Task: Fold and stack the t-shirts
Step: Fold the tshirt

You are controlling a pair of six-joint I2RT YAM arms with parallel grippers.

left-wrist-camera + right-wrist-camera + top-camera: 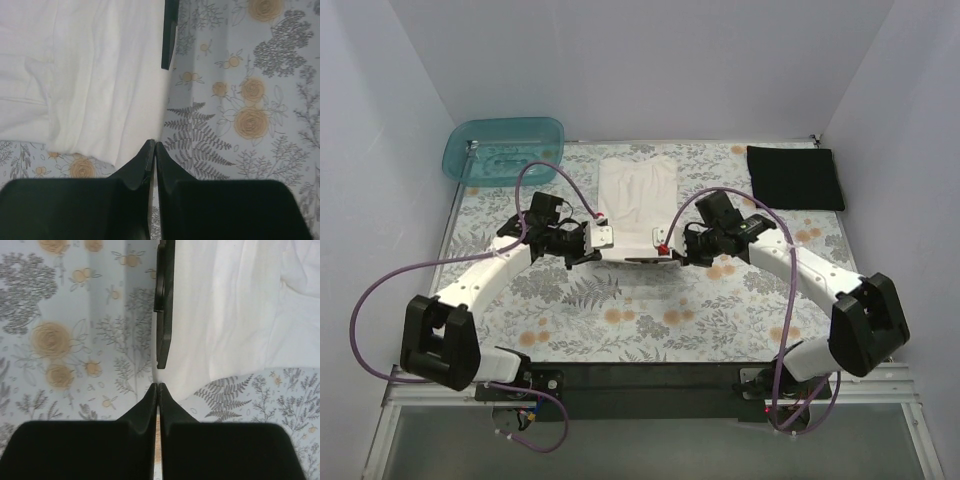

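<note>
**Closed grippers at the near hem of the cream-white shirt**

The step in hand looks like the lengthwise fold of the cream-white t-shirt (pixel 638 190), bringing its near hem away from the arm bases toward the far end. To do it well, both grippers should carry the hem at the same height and pace, so the edge stays straight. They should lay it flush on the far edge before letting go, because thin fabric drags and wrinkles if one side leads.

The left gripper (pixel 592 240) and the right gripper (pixel 672 243) point at each other along that near hem, one at each corner. Both have their jaws fully together. In each wrist view the fingertips meet right at the fabric's edge, with the shirt to one side and the floral cloth (pixel 620 300) to the other. Whether any fabric is pinched between them I cannot tell.

The shirt lies mid-table as a narrow rectangle, running from the grippers toward the back. The black t-shirt (pixel 795 177) sits folded at the far right corner, well apart from both grippers.
</note>
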